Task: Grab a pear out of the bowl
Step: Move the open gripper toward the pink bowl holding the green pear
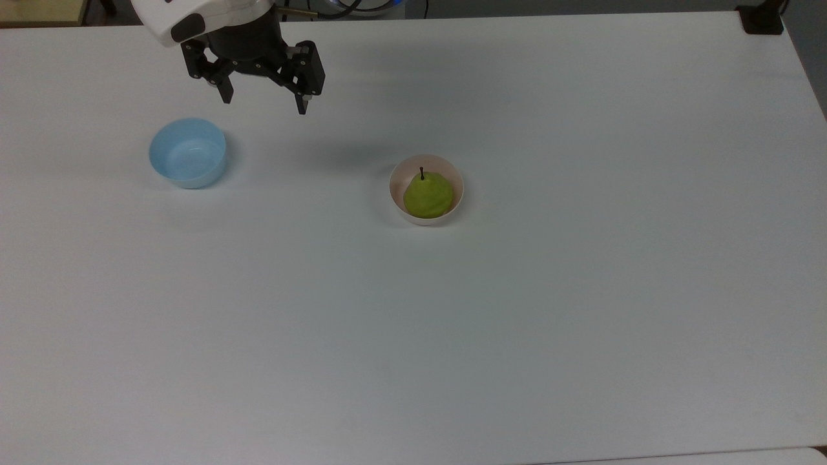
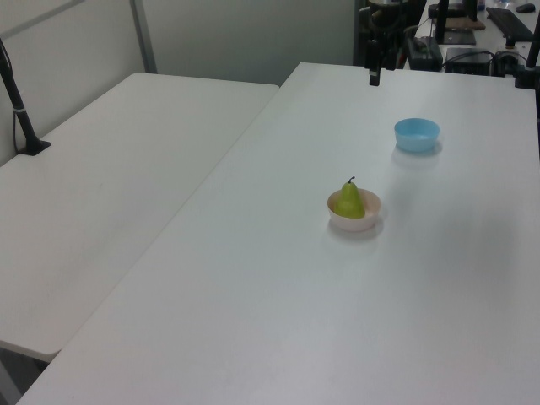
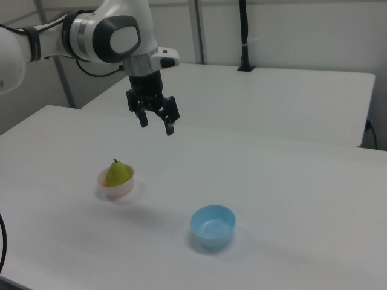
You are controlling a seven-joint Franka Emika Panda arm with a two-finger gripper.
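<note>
A small yellow-green pear (image 1: 428, 194) (image 2: 350, 202) (image 3: 118, 173) with a short dark stem stands upright in the pale pink bowl (image 1: 395, 183) (image 2: 355, 224) (image 3: 116, 188) near the middle of the white table. My gripper (image 1: 263, 106) (image 3: 157, 126) hangs open and empty well above the table, up and to the left of the bowl in the top view. In the right view it is above and to the right of the pear. One dark fingertip (image 2: 373, 78) shows at the far end of the table in the left view.
An empty light blue bowl (image 1: 188, 153) (image 2: 417, 134) (image 3: 212, 226) sits on the table (image 1: 452, 323), below the gripper in the top view. A second white table (image 2: 101, 177) (image 3: 290, 103) adjoins. A black post base (image 1: 762, 19) stands at the top view's upper right corner.
</note>
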